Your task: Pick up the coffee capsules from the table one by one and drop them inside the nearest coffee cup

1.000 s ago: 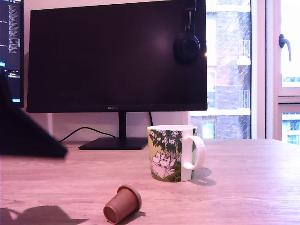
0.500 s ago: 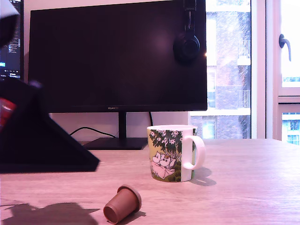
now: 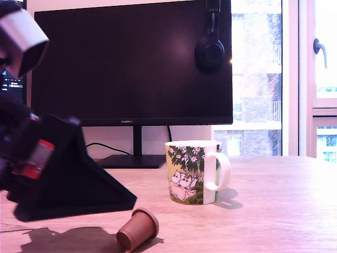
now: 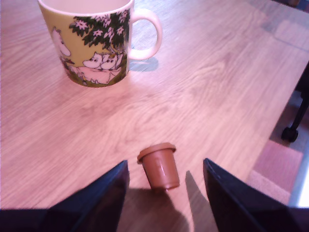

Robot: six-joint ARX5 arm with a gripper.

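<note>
Table (image 3: 274,211): pale wood grain, filling the lower part of the exterior view and nearly all of my wrist view.
Monitor (image 3: 131,63): dark screen on a stand, upper centre of the exterior view, with headphones (image 3: 209,51) hanging at its upper right corner.
My gripper (image 4: 165,183): fingers (image 4: 104,195) spread apart and holding nothing; the capsule lies just beyond and below their tips. In the exterior view my arm is the dark bulk at left.
Coffee cup (image 3: 192,172): upright, right of centre in the exterior view, handle to the exterior view's right.
Coffee capsule (image 3: 137,229): on its side on the table, bottom centre of the exterior view, near the cup but apart from it.
</note>
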